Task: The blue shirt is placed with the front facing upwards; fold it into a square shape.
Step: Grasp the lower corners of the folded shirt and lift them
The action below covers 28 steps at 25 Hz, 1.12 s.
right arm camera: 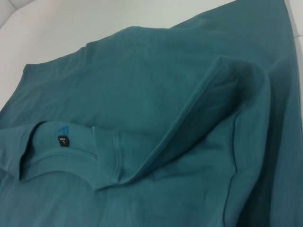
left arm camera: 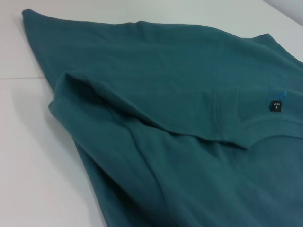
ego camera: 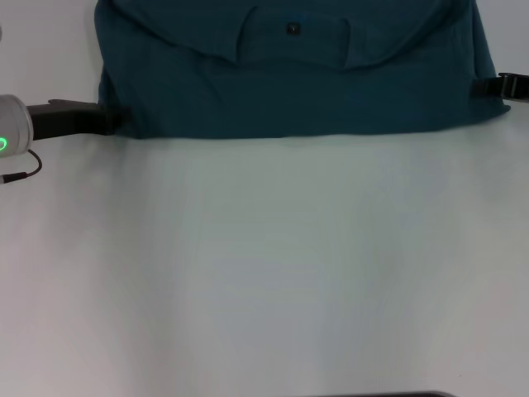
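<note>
The blue shirt (ego camera: 289, 91) lies folded across the far side of the white table (ego camera: 264, 265), its near edge a straight line. The collar with the small dark neck label (ego camera: 293, 29) faces up, and small white lettering shows on the label. My left gripper (ego camera: 116, 120) is at the shirt's near left corner, down at the table. My right gripper (ego camera: 489, 86) is at the shirt's right edge. The left wrist view shows the shirt (left arm camera: 165, 142) with a folded layer and the label (left arm camera: 275, 106). The right wrist view shows the shirt (right arm camera: 156, 94), its collar and label (right arm camera: 62, 141).
The white table reaches from the shirt's near edge to the front. A thin black cable (ego camera: 21, 174) hangs by my left arm at the far left. A dark strip (ego camera: 372, 394) shows at the very front edge.
</note>
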Tool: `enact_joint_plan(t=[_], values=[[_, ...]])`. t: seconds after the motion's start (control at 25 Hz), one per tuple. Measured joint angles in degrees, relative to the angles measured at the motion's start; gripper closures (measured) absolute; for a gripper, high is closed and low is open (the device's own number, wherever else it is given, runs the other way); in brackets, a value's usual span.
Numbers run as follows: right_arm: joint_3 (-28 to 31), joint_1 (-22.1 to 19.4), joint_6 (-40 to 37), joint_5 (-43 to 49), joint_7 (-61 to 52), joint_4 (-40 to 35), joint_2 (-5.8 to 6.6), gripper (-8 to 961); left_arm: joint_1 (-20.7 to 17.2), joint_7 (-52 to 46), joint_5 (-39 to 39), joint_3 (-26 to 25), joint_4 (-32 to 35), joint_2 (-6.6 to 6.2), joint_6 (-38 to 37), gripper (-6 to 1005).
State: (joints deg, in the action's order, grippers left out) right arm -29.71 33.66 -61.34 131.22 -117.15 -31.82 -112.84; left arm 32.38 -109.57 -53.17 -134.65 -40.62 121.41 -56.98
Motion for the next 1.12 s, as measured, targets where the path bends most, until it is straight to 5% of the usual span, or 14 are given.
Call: enact_joint_plan(t=[0.2,0.44,1.12], values=[[0.09,-0.08,0.00,0.00,0.00,0.00,0.00,928,0.04,-0.05,0.00,0.01,-0.46,0.03,-0.30,902],[0.54,-0.88,-0.35,-0.05,0.10,-0.16,0.00,928,-0.90,-0.57,0.00,-0.26,-2.62,-0.21,-2.59,998],[0.83,-6.03,-9.31,-5.40,5.25,-4.41,0.05,929,-4.15,-1.23,-0.43,-0.87,-9.27,-1.10,-13.16,999]])
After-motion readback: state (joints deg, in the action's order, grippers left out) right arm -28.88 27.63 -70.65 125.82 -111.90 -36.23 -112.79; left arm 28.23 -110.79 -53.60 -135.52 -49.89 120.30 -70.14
